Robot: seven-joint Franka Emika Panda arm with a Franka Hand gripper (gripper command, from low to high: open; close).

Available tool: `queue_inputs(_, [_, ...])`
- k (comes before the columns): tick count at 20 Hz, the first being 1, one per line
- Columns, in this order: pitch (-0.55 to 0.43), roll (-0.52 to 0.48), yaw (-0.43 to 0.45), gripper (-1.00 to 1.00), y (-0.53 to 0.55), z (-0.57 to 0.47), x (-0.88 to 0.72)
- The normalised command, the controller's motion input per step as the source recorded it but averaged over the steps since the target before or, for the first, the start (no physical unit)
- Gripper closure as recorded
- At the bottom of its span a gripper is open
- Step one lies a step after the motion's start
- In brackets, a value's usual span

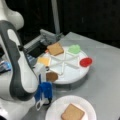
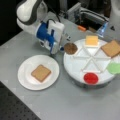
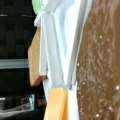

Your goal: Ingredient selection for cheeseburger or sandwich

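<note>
— Looking for the gripper (image 2: 60,48): just off the rim of the divided tray (image 2: 75,65), on the side toward a front view's left, fingertips up against the dark brown patty (image 2: 70,48).

— Clenched on the patty, or released?

— Cannot tell; fingertips lost against the patty's edge. Blue and white body, tilted down toward the tray.

— And the patty itself?

— In the tray compartment nearest the gripper, right at the rim. Fills the right half of the wrist view (image 3: 100,62), speckled and very close.

— Rest of the tray?

— Yellow cheese square (image 2: 91,40) in the next compartment, toward a front view's top. One tan bread square (image 2: 111,48) after that, at the tray's far right edge. Green leaf-like piece (image 2: 114,67) below it, then the red round disc (image 2: 90,78) at the tray's bottom edge. White dividers (image 3: 53,50) between compartments, plain in the wrist view, with cheese and bread beyond.

— Anything off the tray?

— White paper plate (image 2: 25,65), just beside the tray toward a front view's lower left, not touching. On it, a second bread square (image 2: 41,73), flat, alone, near the middle. Both on a grey table (image 2: 62,105).

— So the sandwich?

— One bread square on the plate so far; patty and cheese on the tray.
</note>
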Motion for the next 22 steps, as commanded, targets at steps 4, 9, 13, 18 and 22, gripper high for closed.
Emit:
queue_inputs(4, [-0.147,0.097,-0.093,1.00,0.13,0.07,-0.04])
queue_inputs(9, [-0.151,0.089,-0.105,1.00,0.12,0.06,-0.03])
queue_inputs(13, [-0.155,0.117,-0.084,1.00,0.13,0.15,-0.03])
queue_inputs(18, [-0.152,0.116,-0.072,1.00,0.14,0.16,-0.04])
queue_inputs(22, [-0.139,0.098,-0.078,1.00,0.12,0.10,-0.04])
